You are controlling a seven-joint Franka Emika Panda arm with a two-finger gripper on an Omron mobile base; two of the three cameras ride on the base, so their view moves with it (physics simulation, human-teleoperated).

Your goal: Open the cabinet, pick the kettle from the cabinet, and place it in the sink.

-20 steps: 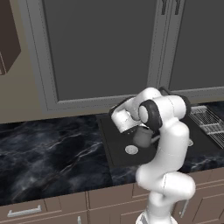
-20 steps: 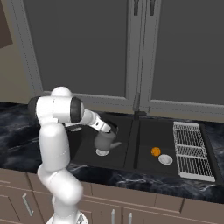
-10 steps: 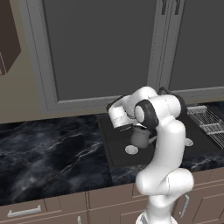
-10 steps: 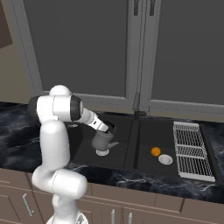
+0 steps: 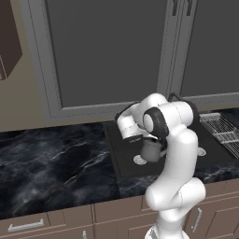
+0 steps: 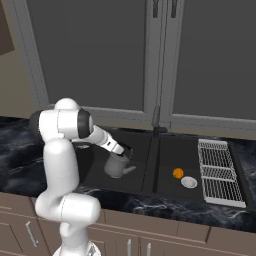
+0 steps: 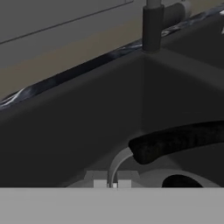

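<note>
Now gripper [image 6: 121, 153] jaws clamped on kettle [image 6: 117, 165] handle, kettle hanging inside sink [image 6: 145, 150] basin.

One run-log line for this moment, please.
phase: placing | gripper: shut on kettle handle | kettle: over sink, left basin
</note>
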